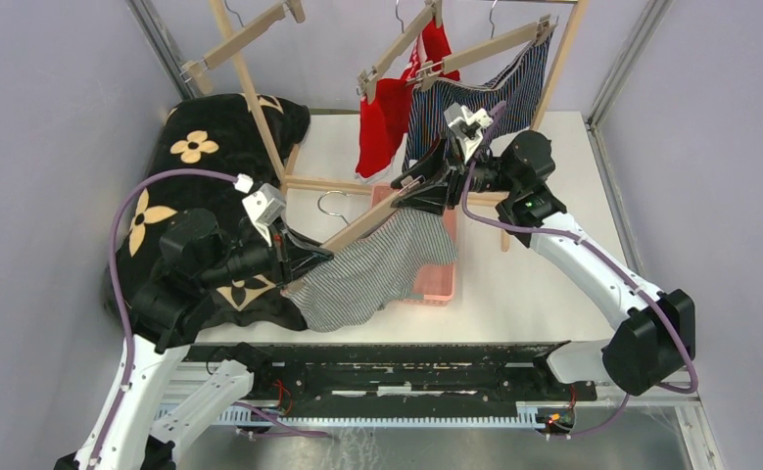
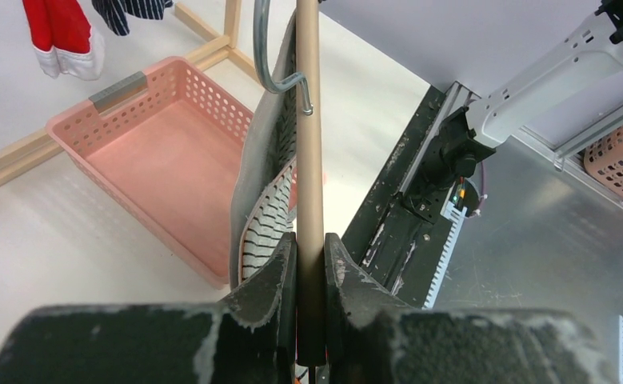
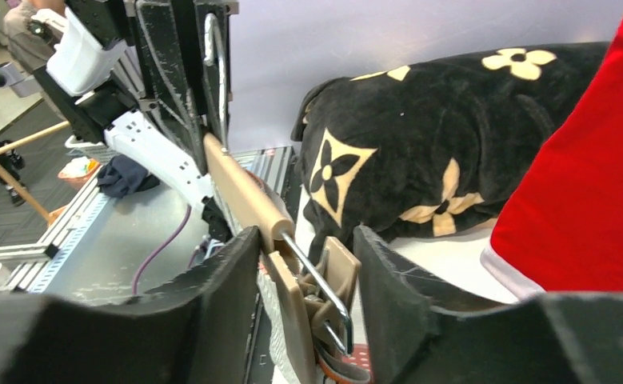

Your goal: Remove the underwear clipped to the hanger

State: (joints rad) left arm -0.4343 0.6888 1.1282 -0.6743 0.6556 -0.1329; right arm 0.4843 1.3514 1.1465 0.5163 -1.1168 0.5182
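Lilac walls (image 1: 54, 117), white table (image 1: 514, 294), black flowered blanket (image 1: 211, 117) at our left.
We see grey-and-white striped briefs (image 1: 377, 274) clipped to a wooden hanger (image 1: 357, 227) over the pink plastic basket (image 2: 156, 152); the left gripper (image 2: 310, 264) clamps it, the right gripper (image 3: 304, 248) straddles its clip (image 3: 336, 276), jaws apart.

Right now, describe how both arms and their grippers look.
The left arm and right arm have white links with black joints; a purple cable loops along each. The left gripper and right gripper have broad black fingers, scuffed pale.
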